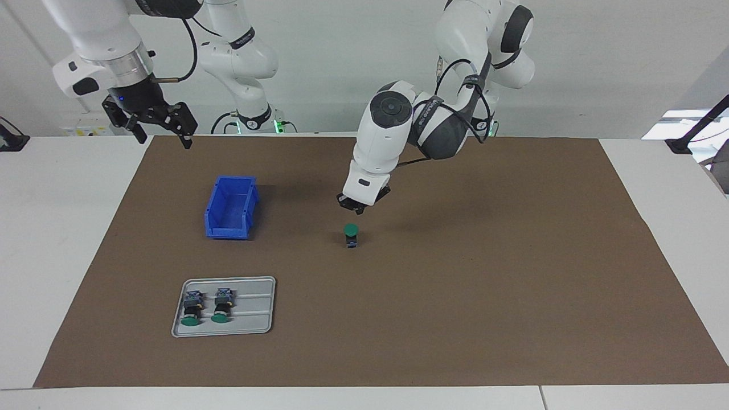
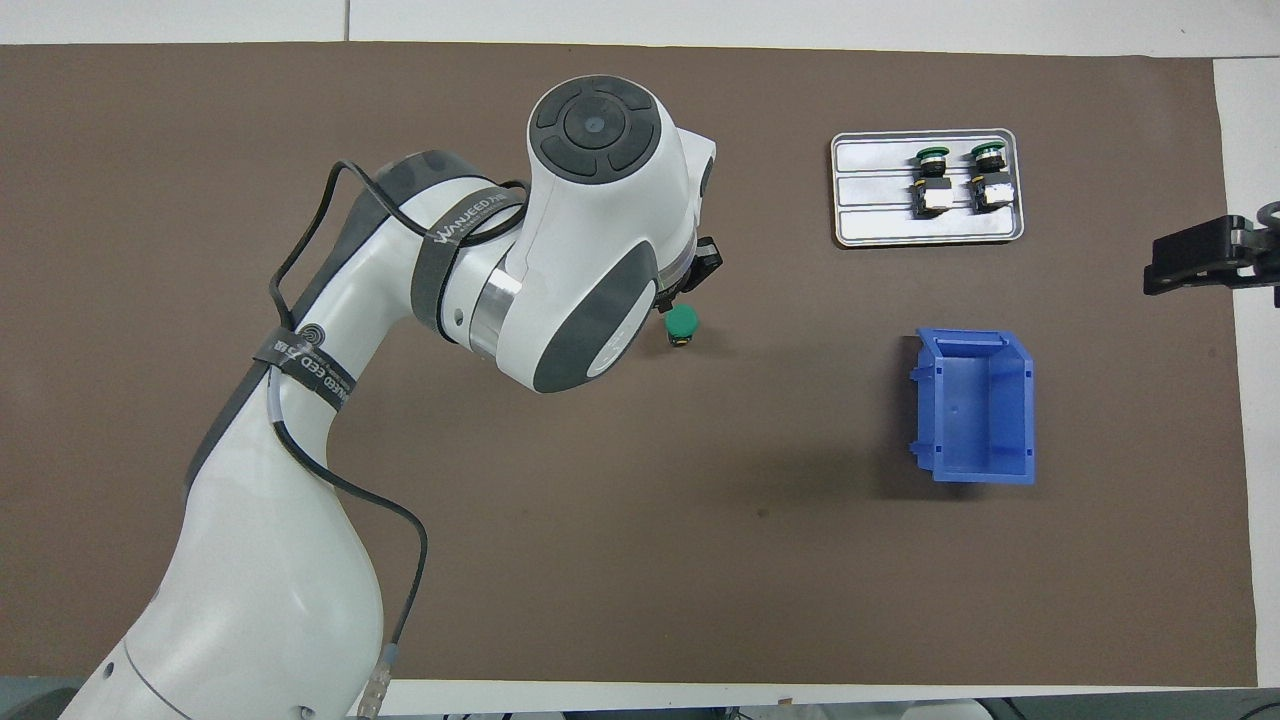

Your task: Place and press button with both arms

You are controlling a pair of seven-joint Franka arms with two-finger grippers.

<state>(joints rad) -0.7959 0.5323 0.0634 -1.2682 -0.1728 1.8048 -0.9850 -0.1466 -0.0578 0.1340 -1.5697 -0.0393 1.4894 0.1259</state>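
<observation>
On the brown mat [image 1: 455, 296] near the middle of the table, the button [image 1: 351, 234] is standing upright, its round flat green cap on top of a black collar and a small blocky base. Just above it, toward twelve o'clock in the facing view, the left gripper [image 1: 357, 207] is hanging over the mat, apart from the cap and not touching it; whether its black fingers are spread or closed I cannot tell, since the smooth white wrist is covering them. Seen from overhead, the button [image 2: 682, 324] is peeking out at about four o'clock from the bulky rounded white and dark grey joint of the left arm.

The right gripper [image 1: 161, 132] is waiting in the air over the edge of the mat at the right arm's end, its two black fingers spread wide and holding nothing.

At about nine o'clock from the button in the facing view, a blue plastic bin [image 1: 232, 207] is sitting, boxy and open-topped. Farther from the robots than the bin, a shallow ribbed metal tray [image 1: 250, 313] with rounded corners is carrying two more buttons [image 1: 206, 307] lying on their sides, side by side.
</observation>
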